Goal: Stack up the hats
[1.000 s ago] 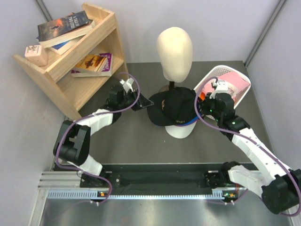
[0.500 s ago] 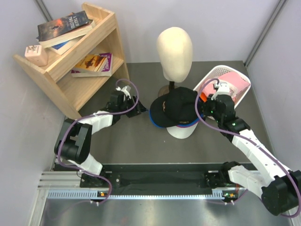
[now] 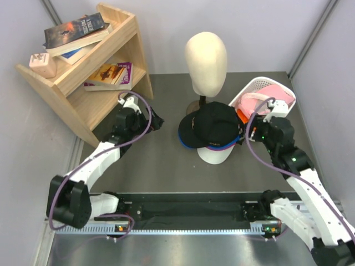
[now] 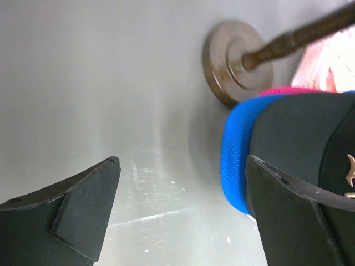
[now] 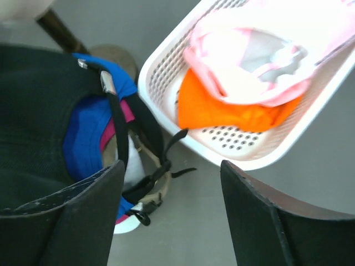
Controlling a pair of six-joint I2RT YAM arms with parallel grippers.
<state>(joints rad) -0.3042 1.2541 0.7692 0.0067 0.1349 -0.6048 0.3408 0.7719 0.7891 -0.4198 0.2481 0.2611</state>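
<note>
Nearest the bases, both arms reach out over the grey table (image 3: pixel 161 166). The left gripper (image 3: pixel 156 122) sits left of the pile of caps, its fingers spread wide with nothing between them; in its wrist view (image 4: pixel 182 166) bare table and the edge of the blue brim show in the gap, and the right finger overlaps the pile's edge. The right gripper (image 3: pixel 243 136) hangs at the right side of the pile, also spread and holding nothing; its wrist view (image 5: pixel 172 166) shows loose cap straps and table between the fingers.

The stacked caps lie mid-table between the two grippers. A black cap (image 3: pixel 213 124) with a small emblem is on top, brim pointing left. Under it a blue cap (image 3: pixel 186 145) shows as a rim, and its mesh brim is clear from the left wrist (image 4: pixel 236 155). A magenta cap (image 5: pixel 119 124) peeks out below the blue one. At the bottom a white cap (image 3: pixel 213 155) sticks out toward the bases.

Just right of the pile, a white perforated basket (image 3: pixel 244 95) stands upright, open side facing up. It holds a pink cap (image 3: pixel 270 93) lying over an orange hat (image 3: pixel 242 114); both are inside, apart from the pile.

Behind the pile a cream head (image 3: pixel 206 58) stands upright on a rod, its round base (image 4: pixel 236 69) beside the blue brim. At far left a wooden shelf (image 3: pixel 94 83) carries books (image 3: pixel 77 30)
</note>
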